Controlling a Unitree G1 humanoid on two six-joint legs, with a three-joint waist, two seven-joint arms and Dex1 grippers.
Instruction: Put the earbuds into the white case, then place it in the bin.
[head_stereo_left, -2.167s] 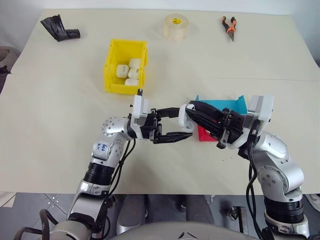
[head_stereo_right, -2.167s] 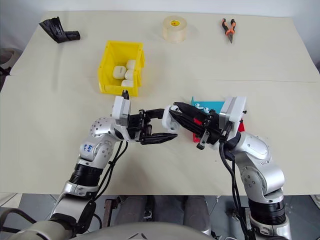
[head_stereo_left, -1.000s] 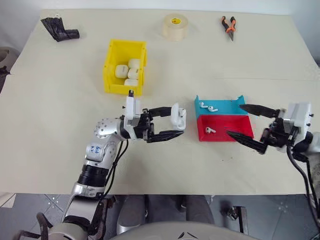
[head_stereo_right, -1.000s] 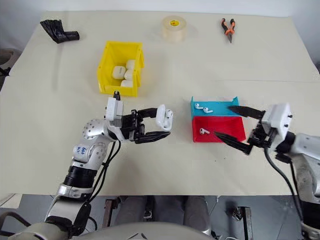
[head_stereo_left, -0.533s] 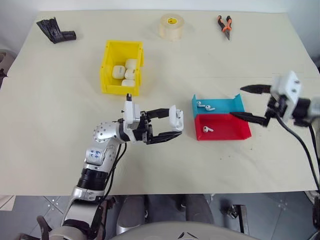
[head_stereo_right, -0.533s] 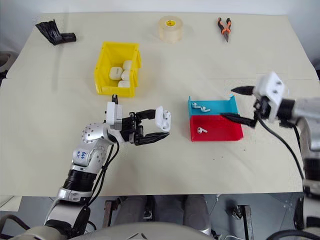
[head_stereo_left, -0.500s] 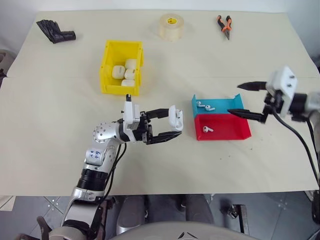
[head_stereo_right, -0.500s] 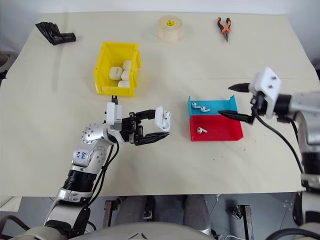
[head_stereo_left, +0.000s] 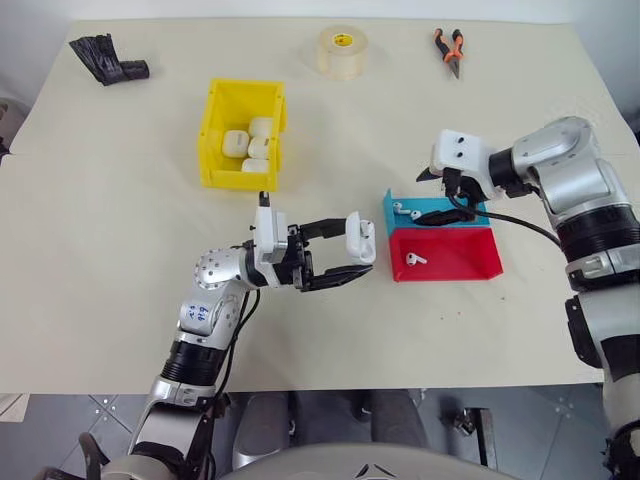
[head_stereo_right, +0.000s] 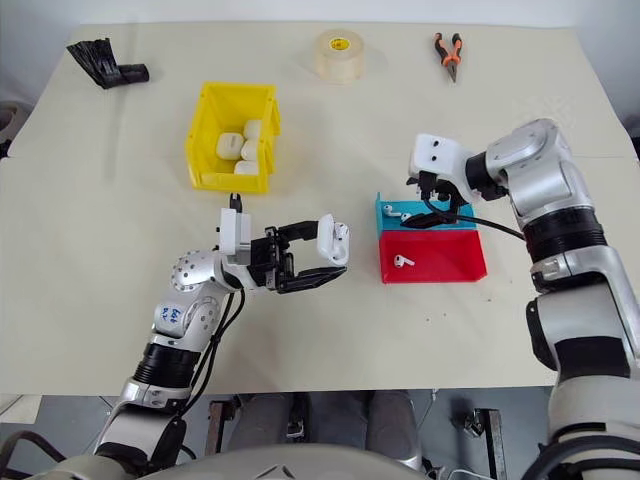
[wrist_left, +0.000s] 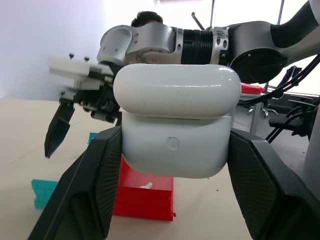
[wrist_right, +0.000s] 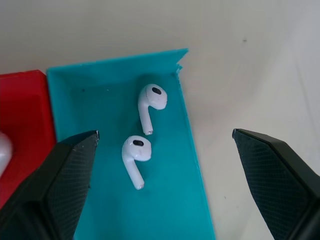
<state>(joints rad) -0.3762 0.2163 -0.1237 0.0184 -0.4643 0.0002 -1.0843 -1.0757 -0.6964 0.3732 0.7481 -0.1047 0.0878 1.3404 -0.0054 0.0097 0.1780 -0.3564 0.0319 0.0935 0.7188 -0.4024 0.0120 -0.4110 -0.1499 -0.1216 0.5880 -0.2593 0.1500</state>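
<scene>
My left gripper (head_stereo_left: 358, 247) is shut on the white case (head_stereo_left: 360, 238), held above the table at centre; in the left wrist view the case (wrist_left: 175, 125) sits between both fingers (wrist_left: 97, 180). My right gripper (head_stereo_left: 432, 196) is open and tilted down over the blue tray (head_stereo_left: 470, 208). Two earbuds (wrist_right: 151, 100) (wrist_right: 135, 152) lie in that tray, between the open fingers (wrist_right: 60, 175) in the right wrist view. A third earbud (head_stereo_left: 415, 259) lies in the red tray (head_stereo_left: 465, 255). The yellow bin (head_stereo_left: 210, 150) stands further back on the left and holds several white cases (head_stereo_left: 246, 146).
A roll of clear tape (head_stereo_left: 341, 50) and orange-handled pliers (head_stereo_left: 447, 50) lie at the far edge. A crumpled black object (head_stereo_left: 105, 56) sits at the far left corner. The blue and red trays stand side by side, touching.
My right gripper has swung in from the right side and tipped downward, ending over the blue tray's earbuds. The left gripper has kept still with the case.
</scene>
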